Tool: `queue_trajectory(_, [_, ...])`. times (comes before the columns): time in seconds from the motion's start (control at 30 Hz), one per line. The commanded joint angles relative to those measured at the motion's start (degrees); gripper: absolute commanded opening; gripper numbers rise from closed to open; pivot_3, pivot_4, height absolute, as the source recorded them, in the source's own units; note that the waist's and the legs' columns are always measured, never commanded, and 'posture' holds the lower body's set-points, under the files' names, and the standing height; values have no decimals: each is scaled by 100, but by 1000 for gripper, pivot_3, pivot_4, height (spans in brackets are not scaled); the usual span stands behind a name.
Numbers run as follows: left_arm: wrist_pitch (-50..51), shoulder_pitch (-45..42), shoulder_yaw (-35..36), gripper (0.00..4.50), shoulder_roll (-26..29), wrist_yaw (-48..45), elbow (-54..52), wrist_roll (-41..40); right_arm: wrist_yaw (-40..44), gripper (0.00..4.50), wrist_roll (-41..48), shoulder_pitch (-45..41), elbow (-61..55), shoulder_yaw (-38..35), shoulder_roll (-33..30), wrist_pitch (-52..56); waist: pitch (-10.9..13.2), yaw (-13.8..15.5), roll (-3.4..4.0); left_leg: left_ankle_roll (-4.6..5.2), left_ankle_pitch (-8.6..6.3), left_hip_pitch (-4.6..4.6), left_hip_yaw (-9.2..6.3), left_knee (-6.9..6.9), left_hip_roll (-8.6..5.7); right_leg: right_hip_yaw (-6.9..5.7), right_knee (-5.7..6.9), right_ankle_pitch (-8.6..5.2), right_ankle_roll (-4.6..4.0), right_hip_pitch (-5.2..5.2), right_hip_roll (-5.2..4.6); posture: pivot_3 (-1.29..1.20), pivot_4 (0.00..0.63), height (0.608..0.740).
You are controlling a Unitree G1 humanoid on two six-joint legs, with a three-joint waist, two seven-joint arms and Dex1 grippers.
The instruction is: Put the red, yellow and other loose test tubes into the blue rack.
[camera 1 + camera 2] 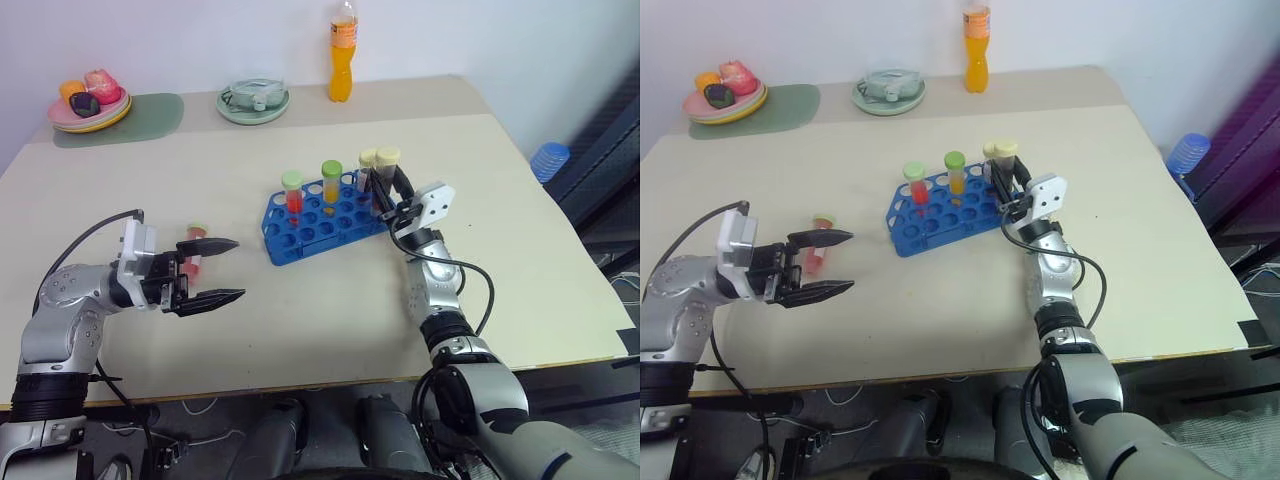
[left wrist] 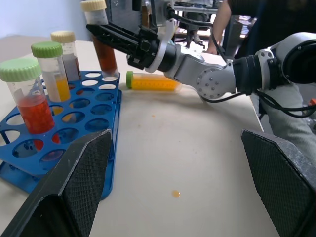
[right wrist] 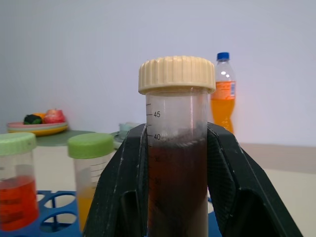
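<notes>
While the left hand [image 1: 222,270] waits released, the right hand [image 3: 177,163] grasps the brown tube [image 3: 177,148] over the blue rack [image 1: 320,215], needing a straight lowering into a far-right hole.

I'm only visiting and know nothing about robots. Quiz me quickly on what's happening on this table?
1. True or false: the left gripper is open and holds nothing.
2. What colour is the cap of the tube clamped in the right gripper? A green, B cream, C blue.
3. Fill in: ___ green-capped tubes stand in the blue rack.
Key: 1 true; 2 B; 3 two.
</notes>
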Motion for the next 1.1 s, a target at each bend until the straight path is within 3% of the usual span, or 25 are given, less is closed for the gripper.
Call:
queue_trajectory(0.03, [7, -81, 32, 4293, -23, 24, -174, -117, -112, 1285, -37, -132, 27, -57, -39, -161, 0, 1, 0, 0, 0, 1, 0, -2, 0, 0, 0, 0, 0, 0, 0, 0, 150, 740])
queue_trajectory(0.57, [110, -157, -81, 4293, -236, 265, -358, -150, -237, 1285, -63, -451, 817, -98, 124, -232, -1, -5, 0, -4, 2, 10, 0, -9, 2, 3, 0, 1, -2, 5, 2, 0, 150, 740])
queue_trajectory(0.7, [156, -87, -93, 4293, -337, 381, -518, -135, 53, 1285, 144, -478, 852, -202, 200, -167, -1, -42, 0, -4, 3, 10, 0, -11, 4, 4, 0, 1, -2, 5, 3, 0, 150, 740])
queue_trajectory(0.8, [171, -63, -90, 4293, -374, 452, -569, -139, 264, 2402, 283, -441, 751, -271, 226, -239, -1, -118, 0, -6, 4, 10, 0, -15, 5, 8, 0, 1, -3, 4, 4, 0, 150, 740])
queue_trajectory(0.93, [179, -74, -104, 4293, -414, 502, -583, -132, 24, 4286, 42, -408, 610, -211, 143, -434, -1, -136, 0, -9, 6, 11, -1, -21, 7, 9, 2, 1, -3, 0, 6, 0, 150, 740])
queue_trajectory(1.1, [128, -145, -184, 4293, -515, 523, -502, -81, 33, 4411, -57, -105, -305, -44, -57, -166, -1, -129, 0, -13, 8, 11, -1, -21, 7, 9, 2, 1, -4, 0, 7, 0, 150, 740])
